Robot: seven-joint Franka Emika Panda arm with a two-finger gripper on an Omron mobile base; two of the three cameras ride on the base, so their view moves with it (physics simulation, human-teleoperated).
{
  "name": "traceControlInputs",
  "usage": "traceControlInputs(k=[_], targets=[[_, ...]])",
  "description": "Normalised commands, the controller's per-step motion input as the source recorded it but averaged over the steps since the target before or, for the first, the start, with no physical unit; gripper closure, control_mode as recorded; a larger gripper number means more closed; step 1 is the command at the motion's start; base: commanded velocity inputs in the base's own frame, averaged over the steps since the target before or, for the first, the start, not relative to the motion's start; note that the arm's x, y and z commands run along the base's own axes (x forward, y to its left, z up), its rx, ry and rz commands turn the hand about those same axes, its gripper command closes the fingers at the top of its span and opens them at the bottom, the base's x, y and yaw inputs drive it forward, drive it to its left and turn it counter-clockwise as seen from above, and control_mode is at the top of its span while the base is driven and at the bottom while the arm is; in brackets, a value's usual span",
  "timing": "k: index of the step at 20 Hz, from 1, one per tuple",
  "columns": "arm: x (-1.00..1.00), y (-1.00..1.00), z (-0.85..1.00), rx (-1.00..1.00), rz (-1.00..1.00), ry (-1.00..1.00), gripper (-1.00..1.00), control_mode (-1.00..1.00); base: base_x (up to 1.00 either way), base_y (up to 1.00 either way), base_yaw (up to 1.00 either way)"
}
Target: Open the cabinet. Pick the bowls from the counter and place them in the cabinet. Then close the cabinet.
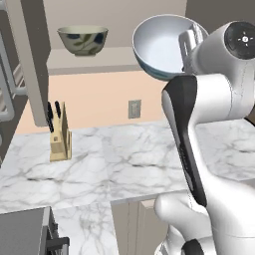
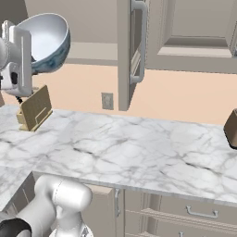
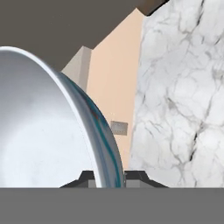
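Marble counter (image 1: 129, 159), white with grey veins, runs across the foreground above beige lower cabinets, and the white arm rises from in front of it. High over the counter the gripper (image 3: 108, 178) is pinched shut on the rim of the pale blue-white bowl (image 1: 162, 46), one finger tip on each side of the wall as the hand view shows. That bowl is tipped steeply on its side, so its smooth white hollow faces the left base camera, and a band of blue-green shows on its outer wall in the hand view. It hangs in the air, touching nothing but the gripper, level with the open cabinet (image 1: 92, 61). Farther back on the counter, near the wall, stands a wooden knife block (image 1: 60, 138) with dark handles sticking up. Behind it a grey wall outlet (image 1: 134, 108) sits in the peach wall. Above, on the beige cabinet shelf, the olive-beige bowl (image 1: 82, 40) with dark leaf marks sits upright, well to the left of the held bowl. In the right base view one cabinet door (image 2: 132, 51) stands swung out toward the camera, edge on, its long metal bar handle (image 2: 140, 44) showing. A dark brown object (image 2: 231, 127) sits at the far right edge of the counter, too cut off to name.
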Motion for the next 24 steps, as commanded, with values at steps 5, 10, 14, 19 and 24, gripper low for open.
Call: traceControlInputs(k=[5,10,14,19,24], targets=[[0.21,0.28,0.16,-0.05,-0.02,-0.14,1.0,-1.0,0.0,0.0,0.0],[0.42,0.23,0.03,0.0,0.0,-0.08,1.0,-1.0,0.0,0.0,0.0],[0.48,0.02,0.05,0.0,0.0,-0.02,1.0,-1.0,0.0,0.0,0.0],[0.49,0.0,0.15,0.0,0.0,0.09,1.0,-1.0,0.0,0.0,0.0],[0.58,0.0,0.03,0.0,0.0,0.05,1.0,-1.0,0.0,0.0,0.0]])
